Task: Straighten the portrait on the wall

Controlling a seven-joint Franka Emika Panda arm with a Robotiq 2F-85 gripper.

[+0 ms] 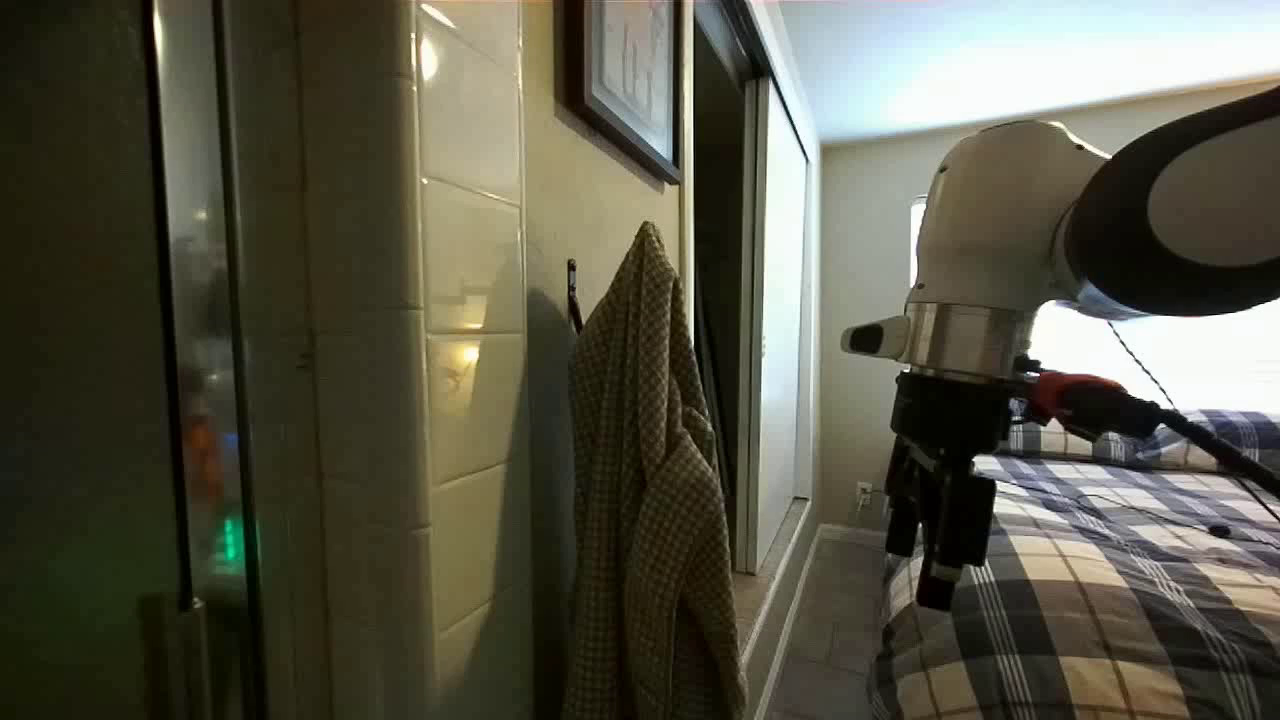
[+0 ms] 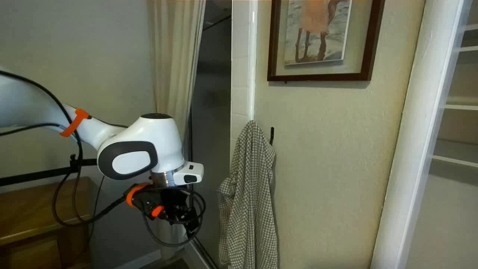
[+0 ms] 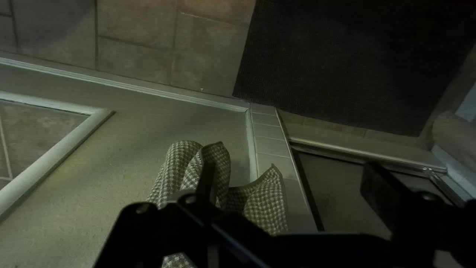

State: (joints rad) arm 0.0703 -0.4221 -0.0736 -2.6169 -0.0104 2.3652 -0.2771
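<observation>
Hanging on the grainy wall point(image 2: 328, 157) is a rectangular portrait point(image 2: 324, 39).

In an exterior view, the portrait point(image 1: 632, 75) is hung on the wall point(image 1: 552, 190), higher than a checked cloth point(image 1: 645, 480); the gripper point(image 1: 920, 568) is pointed downwards, apart from these.

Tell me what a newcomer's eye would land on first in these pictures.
Likely the white robot arm, extending in from the left edge of an exterior view, its gripper open in the wrist view. Next, probably the checked cloth hanging against the wall beside a dark hook. Higher on the wall, the dark-framed portrait is cut off by the top edge in both exterior views.
</observation>
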